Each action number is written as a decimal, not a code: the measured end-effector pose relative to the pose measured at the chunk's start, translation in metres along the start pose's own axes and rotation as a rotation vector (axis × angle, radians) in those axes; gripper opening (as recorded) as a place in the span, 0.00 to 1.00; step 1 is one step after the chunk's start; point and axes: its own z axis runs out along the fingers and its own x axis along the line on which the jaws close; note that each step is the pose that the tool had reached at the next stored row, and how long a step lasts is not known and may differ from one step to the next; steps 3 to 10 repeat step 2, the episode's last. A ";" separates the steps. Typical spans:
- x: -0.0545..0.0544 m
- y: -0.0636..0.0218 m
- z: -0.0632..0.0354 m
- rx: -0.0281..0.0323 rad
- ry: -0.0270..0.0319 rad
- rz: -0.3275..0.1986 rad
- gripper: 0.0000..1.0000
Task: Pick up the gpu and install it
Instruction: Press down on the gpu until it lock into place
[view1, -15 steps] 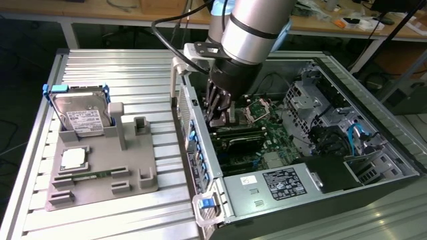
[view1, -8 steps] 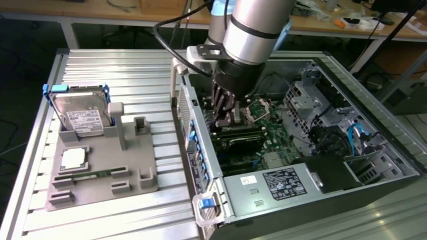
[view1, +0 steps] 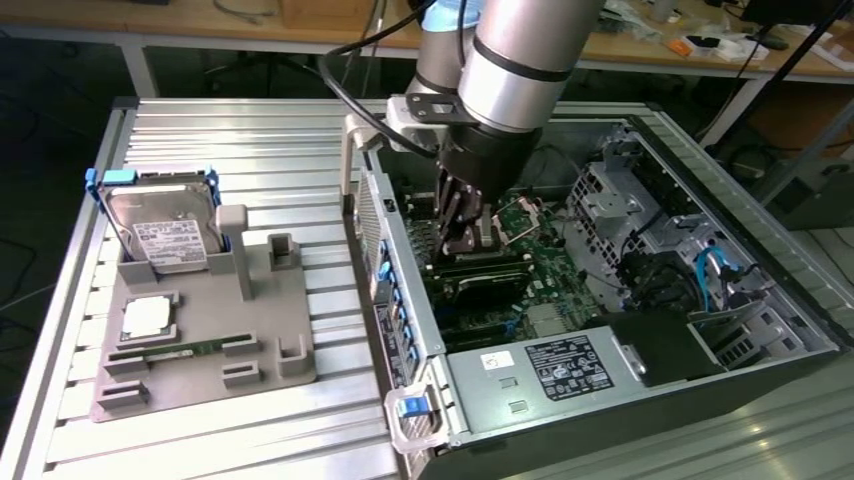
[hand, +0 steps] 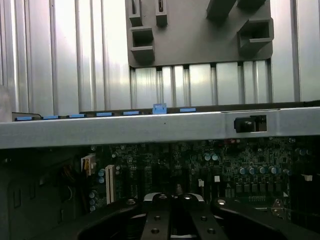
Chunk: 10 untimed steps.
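My gripper (view1: 465, 238) reaches down inside the open computer case (view1: 400, 300), over the motherboard (view1: 541, 250). Its fingers are shut on the upper edge of the gpu (view1: 483, 272), a dark flat card with a green edge. The card stands on edge close over the board, parallel to the case's long side. In the wrist view the two dark fingers (hand: 155, 222) sit close together, with the green motherboard (hand: 240, 170) beyond them and the case's grey side rail (hand: 150, 127) crossing above. Whether the card is seated in its slot is hidden by the fingers.
On the exterior view's left, a grey holder tray (view1: 267, 330) carries a silver hard drive in a blue frame (view1: 160, 228), a square chip (view1: 147, 318) and a narrow memory stick (view1: 180, 350). Inside the case are a power supply (view1: 567, 365), drive cages (view1: 614, 195) and blue cables (view1: 714, 265).
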 end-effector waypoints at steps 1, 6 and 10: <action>0.000 0.0000 0.0000 0.0000 0.0000 0.000 0.11; 0.000 0.0000 0.0000 0.0001 0.0000 0.000 0.11; 0.000 0.0000 0.0000 0.0001 0.0000 0.000 0.11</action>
